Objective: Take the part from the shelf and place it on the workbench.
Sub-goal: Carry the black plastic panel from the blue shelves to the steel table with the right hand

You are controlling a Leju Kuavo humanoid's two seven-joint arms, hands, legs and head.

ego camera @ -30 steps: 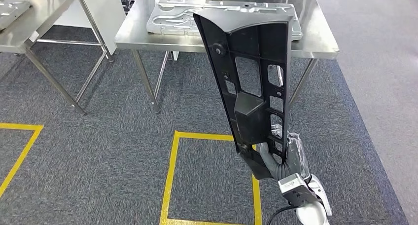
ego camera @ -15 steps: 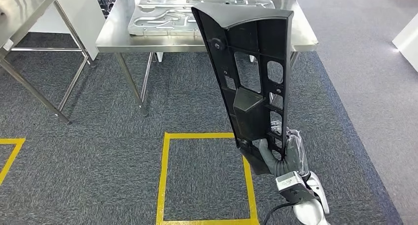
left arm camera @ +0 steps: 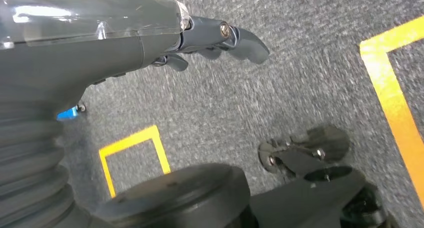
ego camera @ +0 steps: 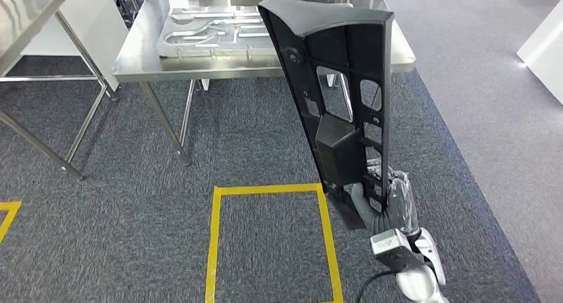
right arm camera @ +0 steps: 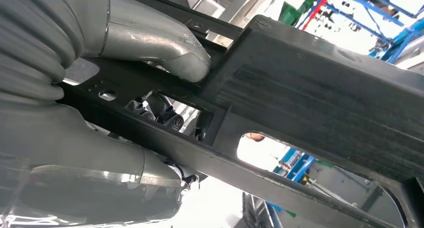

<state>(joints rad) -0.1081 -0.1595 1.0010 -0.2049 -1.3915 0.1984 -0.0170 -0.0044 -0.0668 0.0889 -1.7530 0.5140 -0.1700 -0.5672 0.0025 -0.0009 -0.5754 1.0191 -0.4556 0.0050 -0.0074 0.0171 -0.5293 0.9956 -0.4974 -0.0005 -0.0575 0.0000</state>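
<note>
Head view: the right robot hand (ego camera: 378, 206) grips the black part (ego camera: 338, 97) upright by its lower end; the steel tabletop (ego camera: 199, 62) has slid left as the camera turned. Left wrist view: the left robot hand (left arm camera: 220, 38) hangs empty, fingers apart. Right wrist view: fingers (right arm camera: 155, 40) clasp the part.

there is one long black plastic part (ego camera: 342, 103), with many cut-out holes in it that i cannot count well. there are two robot hands: the right hand (ego camera: 382, 206) grips the lower end of the part, and the left hand (left arm camera: 150, 35) hangs over the carpet with its fingers apart and nothing in them. there are two steel tables, one workbench (ego camera: 133, 60) ahead and one other table (ego camera: 26, 24) at the left edge. on the workbench lies one pressed metal panel (ego camera: 212, 30). on the carpet there is one full yellow tape square (ego camera: 216, 250) and one corner of a second square (ego camera: 6, 210).
</note>
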